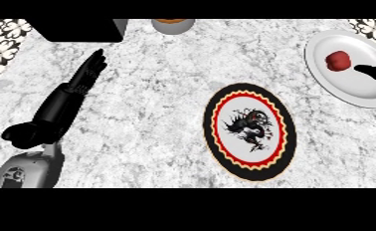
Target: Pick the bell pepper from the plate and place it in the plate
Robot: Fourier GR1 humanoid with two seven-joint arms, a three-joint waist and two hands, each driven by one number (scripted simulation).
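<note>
A white and grey marbled stone tabletop (147, 100) fills the frame. A black box-shaped block (77, 30) sits at the upper left. Black-and-white patterned tile (13, 38) shows at the far left edge and the upper right corner.

Before me lay a counter (147, 105) of white marble veined with grey. At its far edge, left of middle, stood a black box (79, 30), and just right of it a grey cup (173, 25) with something orange-brown inside. In both far corners I saw a black-and-white patterned wall (13, 38).
</note>
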